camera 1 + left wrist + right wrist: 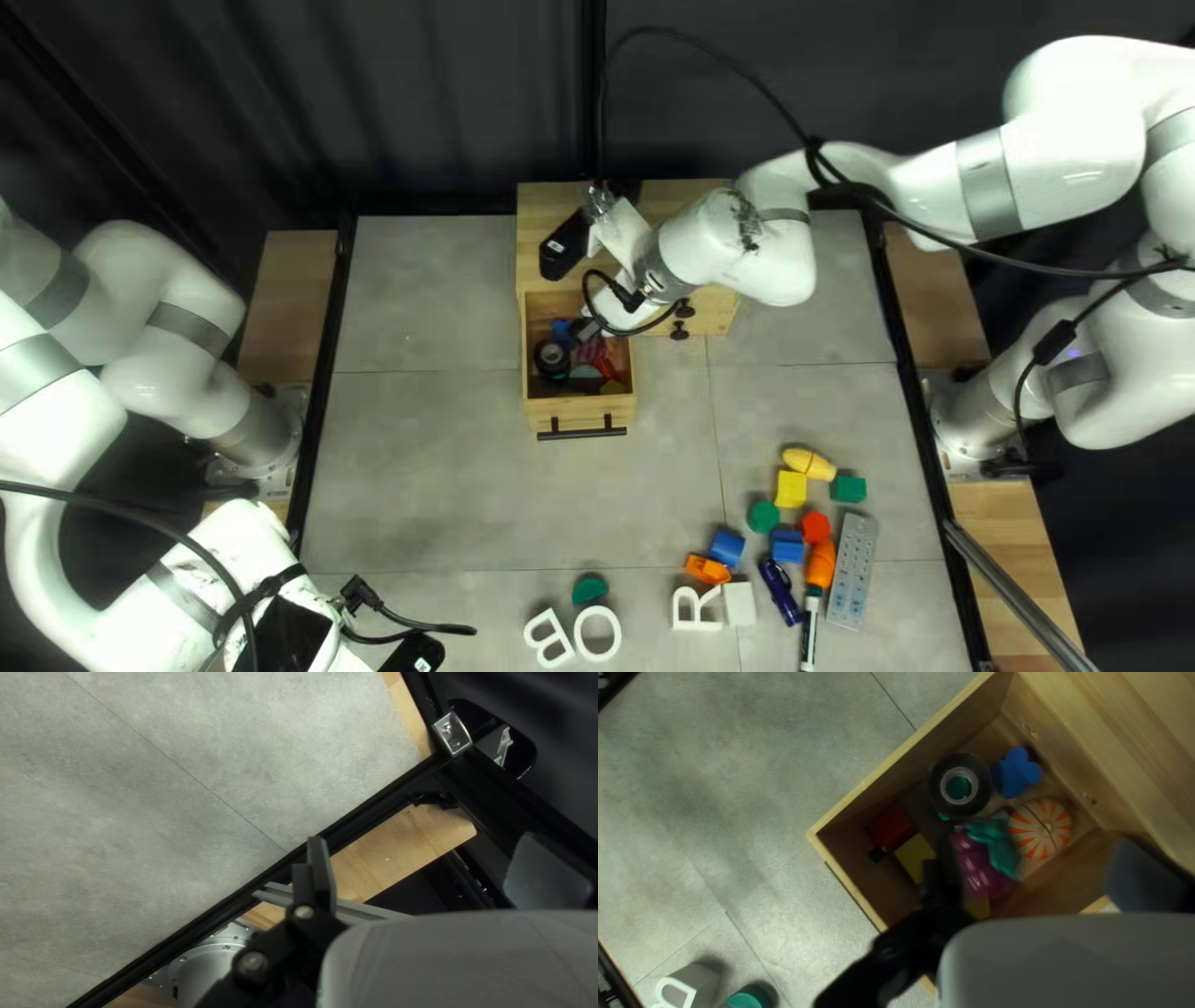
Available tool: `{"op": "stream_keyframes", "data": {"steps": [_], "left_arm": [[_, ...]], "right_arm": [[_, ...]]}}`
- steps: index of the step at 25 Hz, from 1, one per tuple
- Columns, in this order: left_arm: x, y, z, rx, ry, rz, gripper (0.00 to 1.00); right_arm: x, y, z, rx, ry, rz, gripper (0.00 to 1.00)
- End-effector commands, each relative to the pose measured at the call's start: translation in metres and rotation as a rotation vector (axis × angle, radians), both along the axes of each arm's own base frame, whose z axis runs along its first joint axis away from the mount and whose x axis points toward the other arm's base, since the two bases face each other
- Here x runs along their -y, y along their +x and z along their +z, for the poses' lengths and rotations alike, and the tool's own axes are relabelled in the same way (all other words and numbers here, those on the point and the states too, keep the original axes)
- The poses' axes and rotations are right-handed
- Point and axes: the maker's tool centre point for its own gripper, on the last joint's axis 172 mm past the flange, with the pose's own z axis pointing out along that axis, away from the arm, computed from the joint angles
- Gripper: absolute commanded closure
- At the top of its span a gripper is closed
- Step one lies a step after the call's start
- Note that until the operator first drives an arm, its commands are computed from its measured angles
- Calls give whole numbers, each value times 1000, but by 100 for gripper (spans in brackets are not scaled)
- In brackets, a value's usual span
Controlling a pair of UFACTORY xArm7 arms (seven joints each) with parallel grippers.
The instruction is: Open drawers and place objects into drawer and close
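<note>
In the top left view, a wooden cabinet [548, 205] stands at the far side of the surface [423, 461], its handled drawer [540, 413] pulled out toward the near edge. The right gripper [590, 329] is over this drawer, while the left gripper [411, 653] is low at the left of the view, partly out of sight. At the right lie a yellow pin-shaped piece [809, 464], a yellow cube [792, 488], a green block [849, 489], two blue blocks [787, 545], a blue marker [781, 591] and a grey strip [853, 570]. White letters R [693, 609], B [548, 637] and O [598, 632] lie closer to the near edge.

In the left wrist view, the left gripper [430, 871] is open with nothing held, above the surface's black-framed edge [367, 809].

In the right wrist view, the right gripper [1041, 877] is also open, holding nothing. Inside the drawer are a roll of black tape [935, 787], a blue lobed piece [1018, 774], an orange-and-white striped ball [1041, 829], toy grapes [977, 865] with green leaves, a red block [890, 826] and a yellow block [914, 857].
</note>
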Motion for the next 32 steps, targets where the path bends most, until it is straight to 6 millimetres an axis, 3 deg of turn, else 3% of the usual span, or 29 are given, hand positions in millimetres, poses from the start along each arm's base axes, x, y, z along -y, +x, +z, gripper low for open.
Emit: {"op": "stream_keyframes", "data": {"steps": [1,3,6,9,14,19,32], "left_arm": [[0,0,0,0,0,0,0],[0,0,0,0,0,0,0],[0,0,0,0,0,0,0],[0,0,0,0,0,0,0],[0,0,0,0,0,0,0],[0,0,0,0,0,0,0],[0,0,0,0,0,0,0]], "right_arm": [[-61,-71,-18,-152,-79,-79,0],[-83,-98,-30,-200,-88,-76,0],[-134,-160,-56,-282,-100,-11,0],[-165,-203,-68,-339,-111,55,0],[-185,-252,-78,-390,-123,97,0],[-181,-275,-100,-425,-115,104,0],[-161,-294,-129,-497,-49,99,0]]}}
